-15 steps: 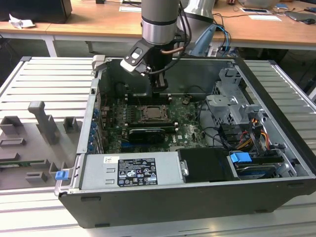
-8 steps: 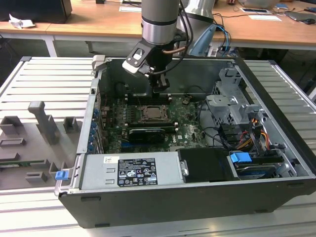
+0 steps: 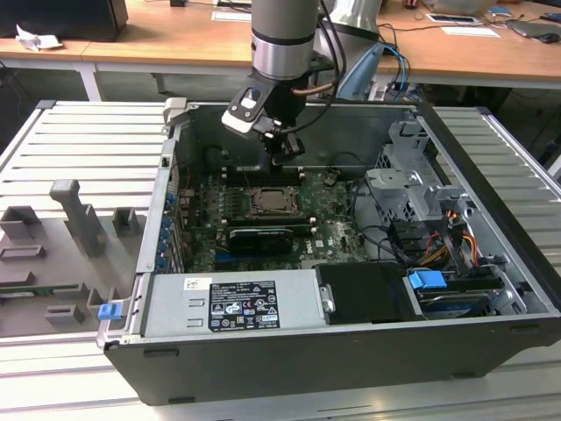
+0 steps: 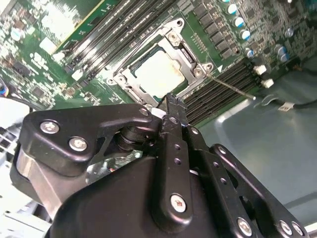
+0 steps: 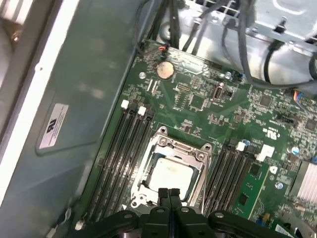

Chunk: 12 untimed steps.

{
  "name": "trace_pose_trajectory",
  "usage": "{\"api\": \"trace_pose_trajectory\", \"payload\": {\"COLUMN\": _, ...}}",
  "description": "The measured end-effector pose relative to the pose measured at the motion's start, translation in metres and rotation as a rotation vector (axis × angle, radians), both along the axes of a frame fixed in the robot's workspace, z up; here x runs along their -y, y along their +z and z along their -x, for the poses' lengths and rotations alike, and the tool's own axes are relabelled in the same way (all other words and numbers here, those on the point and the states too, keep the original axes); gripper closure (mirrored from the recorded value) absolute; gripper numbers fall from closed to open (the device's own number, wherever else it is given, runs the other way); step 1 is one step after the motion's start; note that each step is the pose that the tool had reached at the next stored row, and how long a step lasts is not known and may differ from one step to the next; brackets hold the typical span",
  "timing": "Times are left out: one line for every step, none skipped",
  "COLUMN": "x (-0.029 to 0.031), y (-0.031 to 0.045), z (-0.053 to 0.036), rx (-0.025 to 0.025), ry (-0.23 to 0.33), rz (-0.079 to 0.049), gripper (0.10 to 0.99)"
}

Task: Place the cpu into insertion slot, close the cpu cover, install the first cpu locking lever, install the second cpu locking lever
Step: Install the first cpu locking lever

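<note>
The pincer [image 5: 168,191] hangs close over the edge of the insertion slot [image 5: 157,133], fingers pressed together with nothing between them. The cpu [image 5: 171,173] lies flat in that slot, the cpu cover [image 5: 200,157] folded down around it — its pale metal top shows through the frame's open middle. Memory slots [image 5: 124,148] flank it on the green motherboard [image 5: 198,104], inside the open computer case [image 3: 491,289].

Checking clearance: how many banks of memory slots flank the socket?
2: one bank between the socket and the grey case wall, the other on the socket's opposite side. Others may be hidden.
</note>
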State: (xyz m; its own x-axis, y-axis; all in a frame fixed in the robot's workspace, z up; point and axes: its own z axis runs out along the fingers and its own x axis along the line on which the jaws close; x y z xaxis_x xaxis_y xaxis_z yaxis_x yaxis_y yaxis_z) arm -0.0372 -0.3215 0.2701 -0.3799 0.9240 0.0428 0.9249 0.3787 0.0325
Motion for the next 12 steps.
{"api": "trace_pose_trajectory", "payload": {"x": 0.0000, "y": -0.0001, "z": 0.0000, "rx": 0.0000, "ry": 0.019, "rz": 0.000, "gripper": 0.980}}
{"api": "trace_pose_trajectory", "payload": {"x": 0.0000, "y": -0.0002, "z": 0.0000, "rx": 0.0001, "ry": 0.038, "rz": 0.000, "gripper": 0.980}}
{"api": "trace_pose_trajectory", "payload": {"x": 0.0000, "y": -0.0002, "z": 0.0000, "rx": 0.0000, "ry": 0.067, "rz": 0.000, "gripper": 0.980}}
{"api": "trace_pose_trajectory", "payload": {"x": 0.0000, "y": -0.0003, "z": 0.0000, "rx": 0.0000, "ry": 0.085, "rz": 0.000, "gripper": 0.980}}
{"api": "trace_pose_trajectory", "payload": {"x": 0.0000, "y": -0.0005, "z": 0.0000, "rx": 0.0001, "ry": 0.105, "rz": 0.000, "gripper": 0.980}}
{"api": "trace_pose_trajectory", "payload": {"x": 0.0000, "y": -0.0006, "z": 0.0000, "rx": 0.0001, "ry": 0.134, "rz": 0.000, "gripper": 0.980}}
{"api": "trace_pose_trajectory", "payload": {"x": 0.0000, "y": -0.0008, "z": 0.0000, "rx": 0.0000, "ry": 0.157, "rz": 0.000, "gripper": 0.980}}
{"api": "trace_pose_trajectory", "payload": {"x": 0.0000, "y": -0.0008, "z": 0.0000, "rx": 0.0000, "ry": 0.177, "rz": 0.000, "gripper": 0.980}}
{"api": "trace_pose_trajectory", "payload": {"x": 0.0000, "y": -0.0009, "z": 0.0000, "rx": 0.0000, "ry": 0.208, "rz": 0.000, "gripper": 0.980}}
{"api": "trace_pose_trajectory", "payload": {"x": 0.0000, "y": -0.0010, "z": 0.0000, "rx": 0.0000, "ry": 0.227, "rz": 0.000, "gripper": 0.980}}
{"api": "trace_pose_trajectory", "payload": {"x": 0.0000, "y": -0.0011, "z": 0.0000, "rx": 0.0000, "ry": 0.247, "rz": 0.000, "gripper": 0.980}}
{"api": "trace_pose_trajectory", "payload": {"x": 0.0000, "y": -0.0013, "z": 0.0000, "rx": 0.0001, "ry": 0.281, "rz": 0.000, "gripper": 0.980}}
